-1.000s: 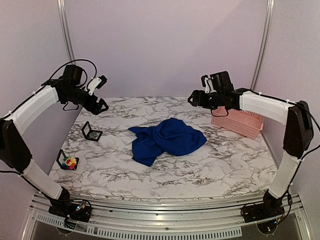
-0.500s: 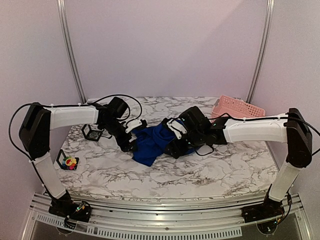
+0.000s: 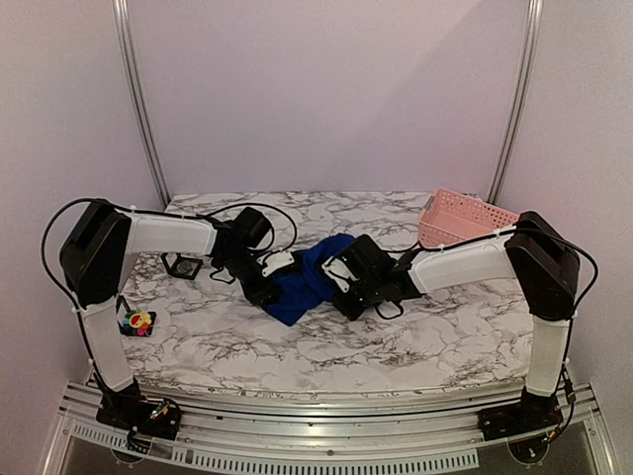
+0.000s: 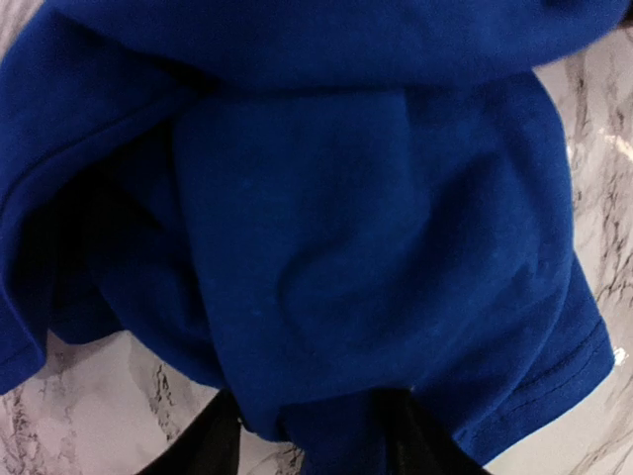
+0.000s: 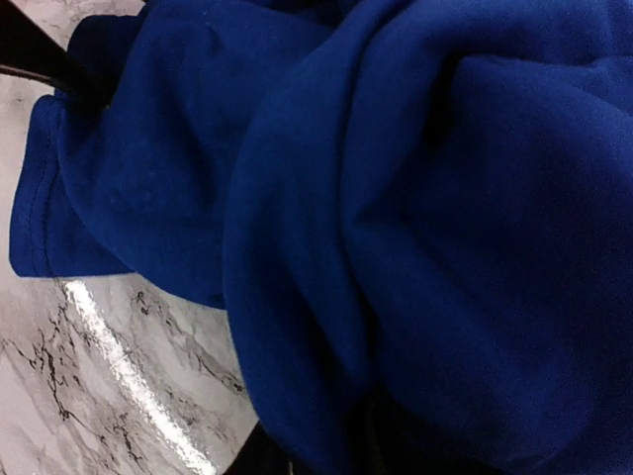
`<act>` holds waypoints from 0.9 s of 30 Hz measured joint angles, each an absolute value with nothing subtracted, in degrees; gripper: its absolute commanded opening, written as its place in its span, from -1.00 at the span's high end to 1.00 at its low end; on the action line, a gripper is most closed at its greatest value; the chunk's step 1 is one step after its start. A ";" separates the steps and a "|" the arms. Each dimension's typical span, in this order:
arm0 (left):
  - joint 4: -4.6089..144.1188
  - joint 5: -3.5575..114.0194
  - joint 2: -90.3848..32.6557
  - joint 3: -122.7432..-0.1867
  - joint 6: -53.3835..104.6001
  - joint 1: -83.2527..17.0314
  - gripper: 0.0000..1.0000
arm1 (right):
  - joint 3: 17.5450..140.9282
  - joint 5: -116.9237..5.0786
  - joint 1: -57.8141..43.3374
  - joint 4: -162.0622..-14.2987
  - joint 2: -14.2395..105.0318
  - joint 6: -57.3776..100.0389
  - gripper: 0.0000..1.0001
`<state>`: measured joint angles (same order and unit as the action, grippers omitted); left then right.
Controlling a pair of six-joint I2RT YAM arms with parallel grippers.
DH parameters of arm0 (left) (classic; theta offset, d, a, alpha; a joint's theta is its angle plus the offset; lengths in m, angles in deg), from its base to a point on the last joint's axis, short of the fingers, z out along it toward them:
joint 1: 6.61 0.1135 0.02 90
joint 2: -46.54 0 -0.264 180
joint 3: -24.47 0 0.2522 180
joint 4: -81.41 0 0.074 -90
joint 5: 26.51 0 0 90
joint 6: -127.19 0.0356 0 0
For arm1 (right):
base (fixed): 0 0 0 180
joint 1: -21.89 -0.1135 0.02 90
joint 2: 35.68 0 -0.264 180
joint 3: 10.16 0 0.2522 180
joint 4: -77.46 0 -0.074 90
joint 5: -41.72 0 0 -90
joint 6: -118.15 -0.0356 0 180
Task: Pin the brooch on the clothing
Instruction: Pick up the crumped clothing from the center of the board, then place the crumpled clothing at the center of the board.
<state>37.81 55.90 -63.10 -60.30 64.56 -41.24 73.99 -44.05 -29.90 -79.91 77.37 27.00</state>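
The clothing (image 3: pixel 309 275) is a crumpled royal-blue heap in the middle of the marble table (image 3: pixel 326 346); its print is hidden. My left gripper (image 3: pixel 267 287) is at the heap's left edge. In the left wrist view its black fingers (image 4: pixel 198 447) stand apart, with a fold of the clothing (image 4: pixel 326 247) between them. My right gripper (image 3: pixel 342 289) presses into the heap's right side. There the clothing (image 5: pixel 415 218) fills the view and a fold sits pinched at the jaws; both fingers show. The brooch (image 3: pixel 139 319), a small multicoloured flower, rests far left, away from both grippers.
The brooch sits in a small black open-frame holder (image 3: pixel 127 319) near the table's left edge. A black frame with a grey disc (image 3: pixel 182 265) lies behind my left arm. A pink lattice basket (image 3: pixel 467 218) stands at the back right corner.
Both arms came down from high at the back onto the clothing, one on each side. The heap is pushed together and narrower. Both pairs of jaws have narrowed.
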 measured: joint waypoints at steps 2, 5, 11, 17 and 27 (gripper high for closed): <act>36.45 56.49 -63.67 -61.65 65.68 -41.27 1.00 | 74.87 -43.88 -29.62 -79.06 77.55 26.69 1.00; 33.22 58.28 -63.96 -65.13 68.06 -40.96 1.00 | 77.97 -44.38 -28.04 -77.73 77.30 25.49 1.00; 27.34 59.26 -60.77 -75.62 69.31 -36.28 1.00 | 84.07 -46.65 -22.45 -72.66 69.15 23.48 1.00; 18.07 59.48 -51.06 -90.61 69.59 -28.19 1.00 | 89.86 -57.30 -18.65 -71.26 53.44 22.69 1.00; 3.32 55.42 -36.46 -102.88 70.16 -25.40 1.00 | 89.80 -70.48 -19.78 -73.38 39.80 17.62 1.00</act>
